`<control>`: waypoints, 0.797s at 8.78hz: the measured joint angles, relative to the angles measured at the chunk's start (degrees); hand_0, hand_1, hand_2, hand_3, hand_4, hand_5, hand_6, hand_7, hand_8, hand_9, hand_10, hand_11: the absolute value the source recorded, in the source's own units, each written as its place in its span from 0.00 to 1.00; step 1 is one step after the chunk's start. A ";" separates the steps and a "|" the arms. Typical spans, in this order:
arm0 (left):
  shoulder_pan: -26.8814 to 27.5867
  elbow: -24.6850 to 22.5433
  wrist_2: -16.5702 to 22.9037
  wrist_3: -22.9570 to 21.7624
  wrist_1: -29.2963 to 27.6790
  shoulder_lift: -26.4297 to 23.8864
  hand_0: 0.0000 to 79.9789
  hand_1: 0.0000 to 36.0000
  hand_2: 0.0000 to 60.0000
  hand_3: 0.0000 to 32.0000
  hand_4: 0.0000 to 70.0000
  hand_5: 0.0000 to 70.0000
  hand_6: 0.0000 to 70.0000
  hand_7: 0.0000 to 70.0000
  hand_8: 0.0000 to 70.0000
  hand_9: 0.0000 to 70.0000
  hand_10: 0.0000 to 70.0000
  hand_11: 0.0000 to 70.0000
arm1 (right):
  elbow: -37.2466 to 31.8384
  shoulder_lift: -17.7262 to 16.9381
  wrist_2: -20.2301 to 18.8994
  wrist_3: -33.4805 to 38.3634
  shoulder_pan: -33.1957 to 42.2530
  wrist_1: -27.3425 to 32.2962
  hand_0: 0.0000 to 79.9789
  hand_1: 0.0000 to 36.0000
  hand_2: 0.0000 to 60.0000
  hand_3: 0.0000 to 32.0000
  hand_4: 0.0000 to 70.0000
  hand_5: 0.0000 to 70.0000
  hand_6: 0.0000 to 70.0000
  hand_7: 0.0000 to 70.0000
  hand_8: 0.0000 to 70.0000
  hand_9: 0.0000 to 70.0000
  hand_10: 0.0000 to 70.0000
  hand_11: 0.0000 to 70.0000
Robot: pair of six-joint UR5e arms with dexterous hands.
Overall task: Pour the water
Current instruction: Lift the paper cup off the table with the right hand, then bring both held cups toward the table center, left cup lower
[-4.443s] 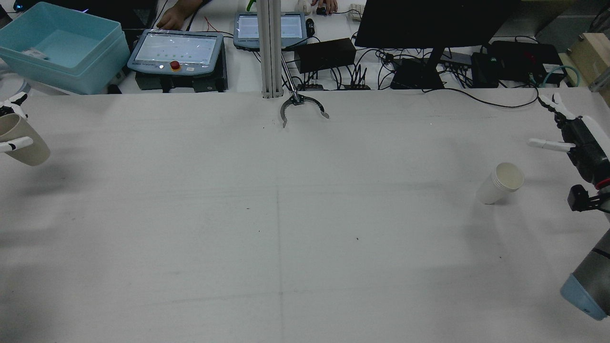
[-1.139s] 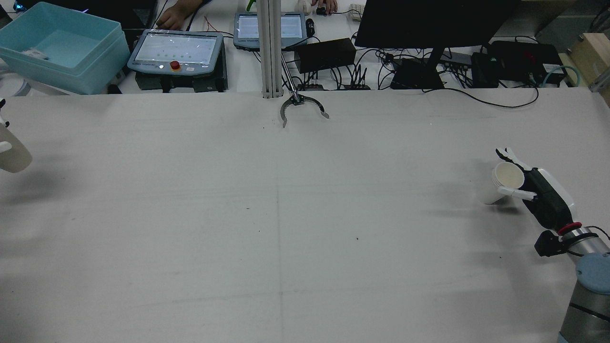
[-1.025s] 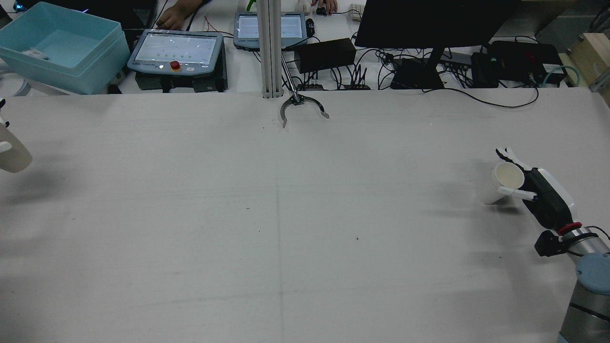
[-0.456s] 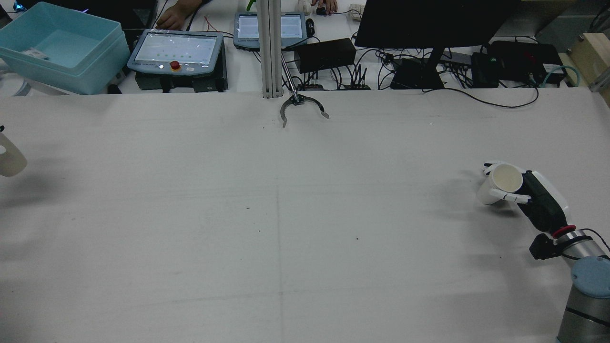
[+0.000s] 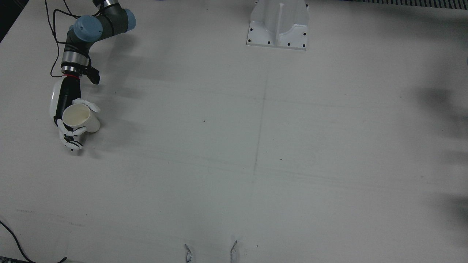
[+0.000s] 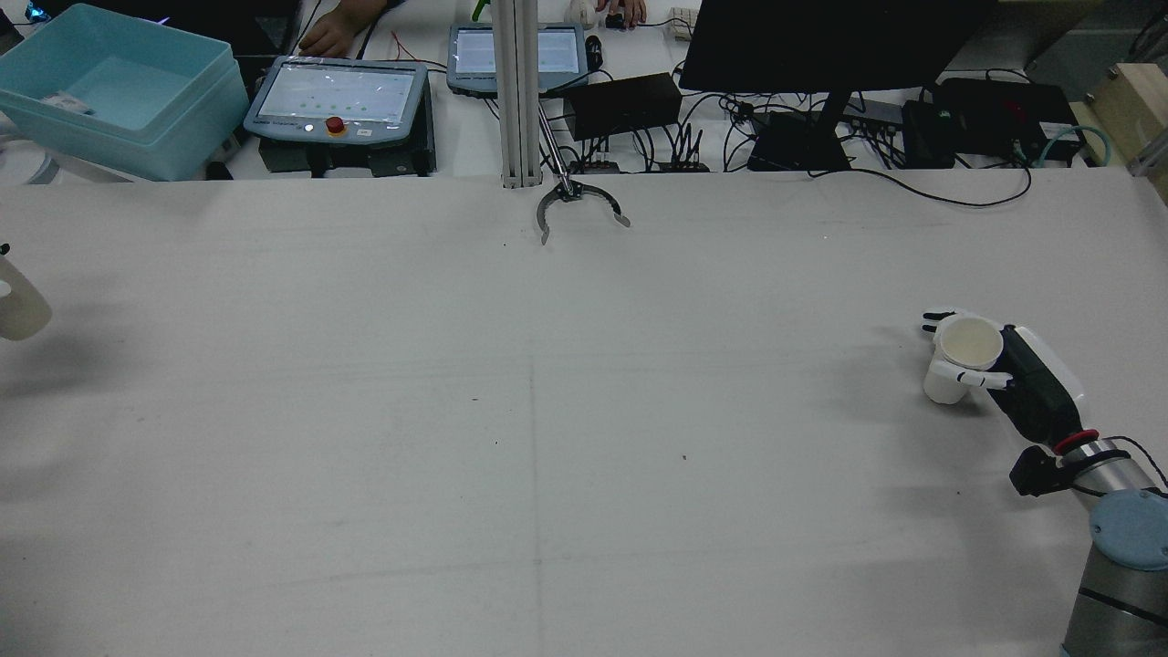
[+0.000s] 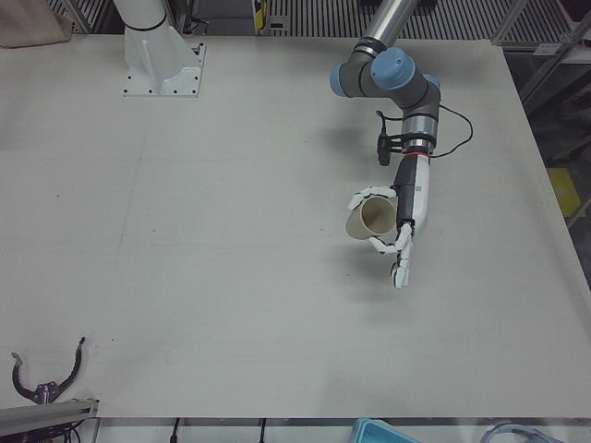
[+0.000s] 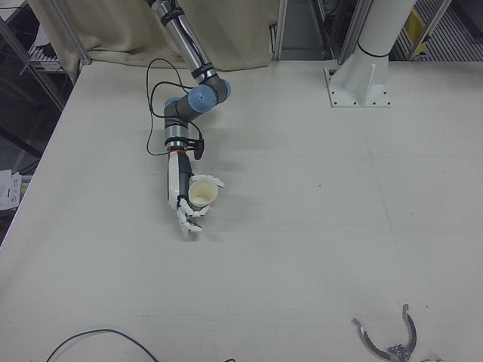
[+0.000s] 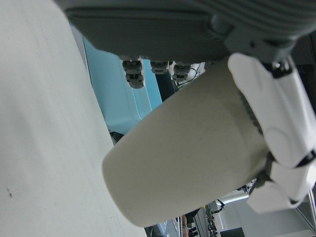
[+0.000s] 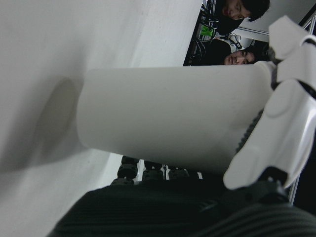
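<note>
My right hand (image 6: 1027, 388) is shut on a white paper cup (image 6: 956, 363) at the table's right side in the rear view. The cup leans slightly, mouth up, its base at or just above the table. It also shows in the front view (image 5: 79, 119), the right-front view (image 8: 201, 191) and the right hand view (image 10: 168, 118), where white fingers (image 10: 281, 118) wrap it. My left hand (image 7: 404, 221) is shut on a beige paper cup (image 7: 369, 220) and holds it tilted above the table. In the rear view only part of that cup (image 6: 20, 308) shows at the left edge.
A metal claw tool (image 6: 581, 205) lies at the table's far edge by a post. Behind it are a teal bin (image 6: 119, 87), teach pendants (image 6: 338, 96), a monitor (image 6: 830, 46) and cables. An arm pedestal (image 5: 278, 23) stands at the robot's side.
My right hand came in from the right edge, closed around the white cup and shifted it slightly. My left hand drew its beige cup further toward the rear view's left edge.
</note>
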 measured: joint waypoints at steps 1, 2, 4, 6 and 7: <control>0.08 -0.02 0.02 0.02 -0.06 -0.07 0.42 1.00 1.00 0.00 0.37 0.95 0.06 0.11 0.03 0.07 0.10 0.17 | 0.86 0.31 -0.06 -0.02 0.04 -0.25 0.53 0.76 1.00 0.00 0.26 1.00 0.24 0.57 0.30 0.49 0.12 0.20; 0.19 -0.17 0.03 0.04 -0.14 -0.30 0.43 1.00 1.00 0.00 0.38 0.95 0.07 0.12 0.03 0.07 0.10 0.18 | 1.88 0.48 -0.11 -0.05 0.06 -0.80 0.54 0.75 1.00 0.00 0.26 1.00 0.23 0.56 0.29 0.48 0.12 0.19; 0.41 -0.61 0.78 0.39 -0.02 -2.49 0.41 1.00 1.00 0.00 0.38 0.97 0.06 0.12 0.03 0.07 0.10 0.18 | 4.94 0.57 -0.17 -0.07 0.15 -3.68 0.55 0.73 1.00 0.00 0.25 1.00 0.24 0.56 0.28 0.47 0.11 0.18; 0.88 -0.73 2.74 0.85 1.88 -7.87 0.41 1.00 1.00 0.00 0.39 0.96 0.06 0.12 0.02 0.07 0.10 0.18 | 8.69 1.39 -0.29 -0.14 1.37 -7.66 0.56 0.74 1.00 0.00 0.25 1.00 0.25 0.57 0.28 0.47 0.11 0.18; 2.41 -0.80 3.13 0.96 3.34 -10.51 0.39 1.00 1.00 0.00 0.38 1.00 0.06 0.12 0.03 0.07 0.10 0.18 | 10.11 2.66 -0.34 -0.29 2.61 -9.56 0.57 0.74 1.00 0.00 0.25 1.00 0.25 0.57 0.28 0.47 0.11 0.18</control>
